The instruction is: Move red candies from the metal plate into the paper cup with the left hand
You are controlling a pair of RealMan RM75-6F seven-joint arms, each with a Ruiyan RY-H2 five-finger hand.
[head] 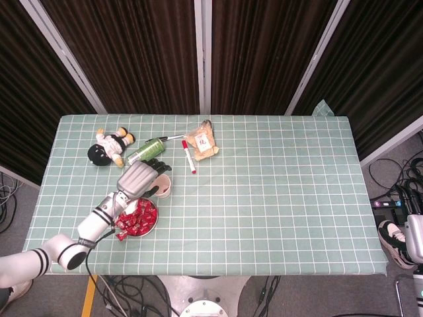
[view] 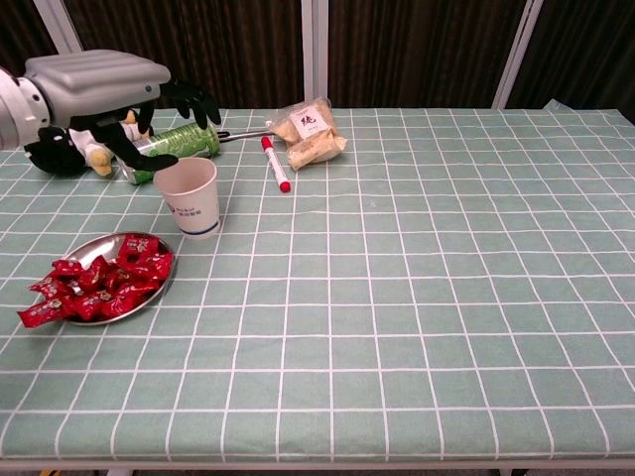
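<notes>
The white paper cup (view: 189,195) stands upright behind the metal plate (view: 91,247), which holds a heap of red candies (view: 104,281). My left hand (view: 119,89) hovers just above and behind the cup's rim with its dark fingers (view: 191,99) spread, and I see no candy in it. In the head view the left hand (head: 141,178) covers part of the cup (head: 163,189), and the red candies (head: 137,217) fill the plate (head: 151,230) below it. A grey part of my right hand (head: 415,236) shows at the right edge, off the table, its dark fingers partly visible.
Behind the cup lie a plush toy (view: 60,149), a green can (view: 184,144), a red marker (view: 275,164) and a snack bag (view: 310,131). The green checked tablecloth (view: 417,278) stretches to the right.
</notes>
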